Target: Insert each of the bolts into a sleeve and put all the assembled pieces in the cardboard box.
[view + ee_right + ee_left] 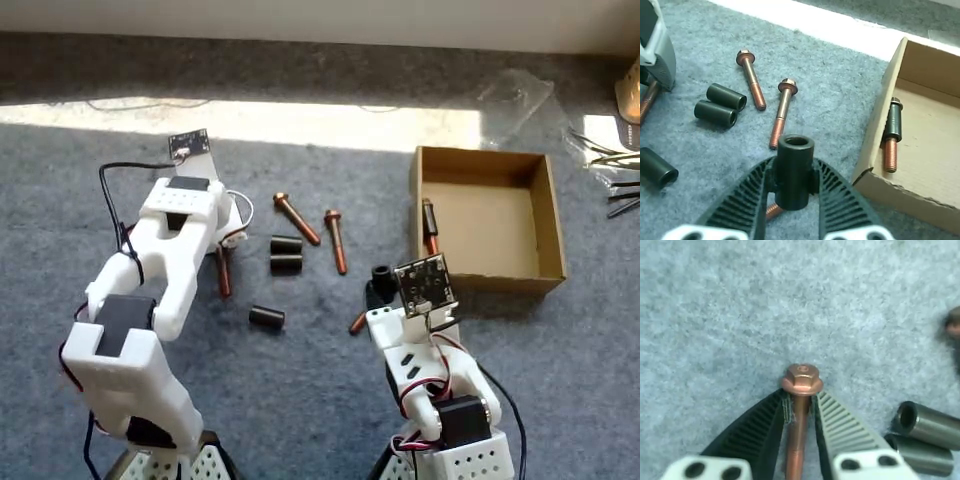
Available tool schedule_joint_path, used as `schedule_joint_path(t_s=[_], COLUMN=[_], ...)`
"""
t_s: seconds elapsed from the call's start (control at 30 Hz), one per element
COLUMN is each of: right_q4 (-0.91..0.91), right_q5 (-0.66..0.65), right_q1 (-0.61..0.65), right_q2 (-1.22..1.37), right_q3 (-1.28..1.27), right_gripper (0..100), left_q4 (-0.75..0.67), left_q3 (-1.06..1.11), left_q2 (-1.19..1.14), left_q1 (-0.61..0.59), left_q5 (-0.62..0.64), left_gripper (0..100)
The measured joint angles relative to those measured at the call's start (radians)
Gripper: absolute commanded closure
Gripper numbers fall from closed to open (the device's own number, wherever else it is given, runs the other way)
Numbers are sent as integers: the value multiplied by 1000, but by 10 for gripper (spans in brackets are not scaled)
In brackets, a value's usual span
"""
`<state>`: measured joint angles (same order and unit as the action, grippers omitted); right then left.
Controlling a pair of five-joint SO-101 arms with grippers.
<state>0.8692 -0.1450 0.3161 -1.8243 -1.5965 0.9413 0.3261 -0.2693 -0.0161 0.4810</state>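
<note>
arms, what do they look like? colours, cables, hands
Both arms are blocky white plastic with black motors at the joints. The left arm carries a looping black cable; the right arm shows red, white and black wires. Each wrist bears a circuit board. The left hand and right hand have black ribbed fingers on white holed bases.

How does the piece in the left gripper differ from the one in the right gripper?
The left gripper has a copper-coloured bolt between its fingers, not yet gripped; the right gripper holds a black sleeve. The bolt is slim, with a flanged hex head; the sleeve is thicker, a plain tube with an open end. The bolt is between the fingers just below its head, the sleeve is gripped around its middle. Only the sleeve is firmly clamped.
</note>
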Motion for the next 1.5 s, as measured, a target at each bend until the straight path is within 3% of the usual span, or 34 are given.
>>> schedule_joint_path(t_s=[0.27,0.4,0.73,0.93,1.27,1.5], right_q4=[0,0,0,0,0,-83], right_q5=[0,0,0,0,0,0], right_q1=[0,0,0,0,0,0], right_q2=[0,0,0,0,0,0], right_q3=[0,0,0,0,0,-63], right_gripper=[994,994,994,994,994,994], left_q4=[0,0,0,101,262,345], left_q3=[-31,-32,-38,-37,-37,-37], left_q2=[-29,-31,-28,150,511,746], left_q1=[6,21,69,124,129,127], left_q5=[0,0,-2,-9,-367,-431], left_gripper=[918,998,996,995,995,995])
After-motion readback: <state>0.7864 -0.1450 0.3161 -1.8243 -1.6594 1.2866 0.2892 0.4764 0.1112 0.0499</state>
